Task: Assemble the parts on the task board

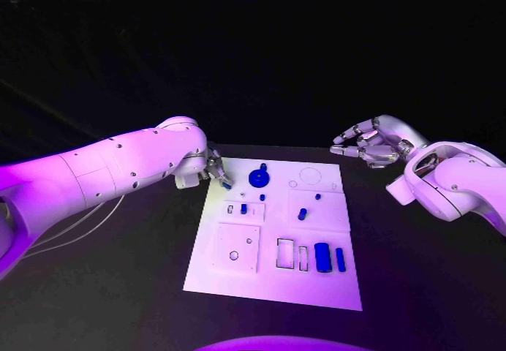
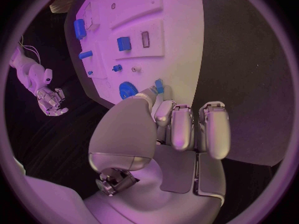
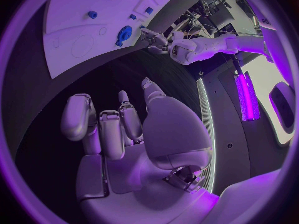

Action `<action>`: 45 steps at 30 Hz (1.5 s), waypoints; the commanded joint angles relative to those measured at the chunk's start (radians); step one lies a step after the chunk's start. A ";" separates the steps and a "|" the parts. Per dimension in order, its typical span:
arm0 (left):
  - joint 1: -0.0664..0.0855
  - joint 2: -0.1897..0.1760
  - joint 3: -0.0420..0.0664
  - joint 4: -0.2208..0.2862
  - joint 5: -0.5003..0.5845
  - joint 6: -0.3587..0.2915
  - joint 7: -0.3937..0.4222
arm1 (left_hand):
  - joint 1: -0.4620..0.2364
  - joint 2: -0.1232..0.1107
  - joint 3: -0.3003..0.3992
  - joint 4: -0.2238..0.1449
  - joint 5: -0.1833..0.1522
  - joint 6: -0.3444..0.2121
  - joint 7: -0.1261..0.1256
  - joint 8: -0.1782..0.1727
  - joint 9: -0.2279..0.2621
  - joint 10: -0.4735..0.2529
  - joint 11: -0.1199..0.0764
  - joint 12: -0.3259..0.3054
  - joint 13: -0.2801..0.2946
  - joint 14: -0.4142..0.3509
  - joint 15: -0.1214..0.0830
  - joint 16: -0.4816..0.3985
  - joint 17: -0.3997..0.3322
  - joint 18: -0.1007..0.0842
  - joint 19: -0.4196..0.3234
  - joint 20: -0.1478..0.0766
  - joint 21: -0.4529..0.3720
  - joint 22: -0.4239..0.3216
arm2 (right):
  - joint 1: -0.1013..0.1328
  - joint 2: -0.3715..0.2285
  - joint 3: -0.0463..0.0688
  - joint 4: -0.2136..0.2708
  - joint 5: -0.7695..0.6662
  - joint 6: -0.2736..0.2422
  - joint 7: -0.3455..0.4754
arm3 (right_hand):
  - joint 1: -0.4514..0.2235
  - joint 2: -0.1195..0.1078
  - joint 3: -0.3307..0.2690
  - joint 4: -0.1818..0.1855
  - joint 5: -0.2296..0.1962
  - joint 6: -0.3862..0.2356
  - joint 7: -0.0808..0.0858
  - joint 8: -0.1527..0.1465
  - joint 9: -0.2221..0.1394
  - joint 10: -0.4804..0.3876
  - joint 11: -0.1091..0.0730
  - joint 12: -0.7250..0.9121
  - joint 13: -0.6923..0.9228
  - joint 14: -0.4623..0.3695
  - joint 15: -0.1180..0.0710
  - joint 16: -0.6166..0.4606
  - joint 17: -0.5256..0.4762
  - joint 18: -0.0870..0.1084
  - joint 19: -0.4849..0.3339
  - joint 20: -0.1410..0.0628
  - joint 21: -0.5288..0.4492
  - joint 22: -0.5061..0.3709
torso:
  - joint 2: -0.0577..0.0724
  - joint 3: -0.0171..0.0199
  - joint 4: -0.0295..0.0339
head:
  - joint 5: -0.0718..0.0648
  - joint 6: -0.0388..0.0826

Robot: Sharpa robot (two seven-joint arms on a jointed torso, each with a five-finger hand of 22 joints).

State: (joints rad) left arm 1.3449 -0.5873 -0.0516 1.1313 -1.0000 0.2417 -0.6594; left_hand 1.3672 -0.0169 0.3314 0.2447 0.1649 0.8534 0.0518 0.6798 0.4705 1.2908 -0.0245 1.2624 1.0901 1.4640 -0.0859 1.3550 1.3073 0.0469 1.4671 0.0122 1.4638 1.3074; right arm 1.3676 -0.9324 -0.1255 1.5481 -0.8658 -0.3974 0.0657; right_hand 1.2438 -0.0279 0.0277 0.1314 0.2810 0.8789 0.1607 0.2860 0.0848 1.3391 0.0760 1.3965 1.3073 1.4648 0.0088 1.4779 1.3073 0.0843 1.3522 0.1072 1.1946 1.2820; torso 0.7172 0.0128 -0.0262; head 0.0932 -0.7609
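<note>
The white task board [image 1: 276,241] lies on the black table [image 1: 126,292], its near edge closest to the camera and its far end reaching between the robot's two arms. At the board's far left corner the left hand [image 1: 214,170] hovers with a small blue part [image 2: 159,86] pinched at its fingertips, the remaining fingers [image 2: 212,129] curled inward and side by side in the left wrist view. Off the board's far right corner, well apart from it, the right hand [image 1: 371,142] hangs over bare table holding nothing, its fingers [image 3: 102,129] loosely curled and slightly separated. On the board itself, going down in size, a blue gear [image 1: 258,175] stands near the far edge just beside the left hand, a blue block [image 1: 322,257] and a slim blue bar [image 1: 341,259] lie toward the near right corner next to two open rectangular slots [image 1: 286,252], and several small blue pegs [image 1: 302,213] dot the middle. The pinch looks shallow, so the held part could slip or twist as it is lowered; a tilted part would likely jam at its socket's mouth, and the hand's closeness to the gear risks knocking it.
</note>
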 commanded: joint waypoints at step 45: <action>-0.003 -0.159 0.000 0.241 0.054 -0.055 0.056 | -0.058 -0.143 0.343 -0.133 -0.005 -0.013 0.001 0.064 0.039 0.021 0.002 -0.002 0.000 0.044 0.003 -0.005 0.006 -0.001 0.013 0.001 -0.003 0.061 | -0.004 0.002 0.001 -0.010 0.000 -0.002 0.006 | -0.009 0.009 -0.004 0.011 0.010 -0.009 -0.002 0.006 0.001 -0.003 0.000 -0.003 0.013 0.069 -0.008 -0.004 0.116 0.008 -0.005 0.000 -0.008 -0.002 | 0.000 0.0001 0.0000 | 0.014 0.002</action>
State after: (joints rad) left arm 1.3435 -0.7452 -0.0508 1.3642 -0.9108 0.2091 -0.6293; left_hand 1.3084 -0.1500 0.5528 0.2393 0.1613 0.8409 0.0568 0.7399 0.5099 1.3038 -0.0227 1.2576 1.0883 1.4659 -0.0839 1.3550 1.3078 0.0469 1.4670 0.0124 1.4638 1.3080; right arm 1.3645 -0.9310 -0.1256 1.5389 -0.8651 -0.3976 0.0661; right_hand 1.2397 -0.0238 0.0236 0.1355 0.2867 0.8753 0.1570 0.2859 0.0843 1.3391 0.0760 1.3966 1.3081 1.4648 0.0088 1.4779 1.3078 0.0843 1.3521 0.1072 1.1901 1.2809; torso 0.7166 0.0127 -0.0262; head 0.1063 -0.7584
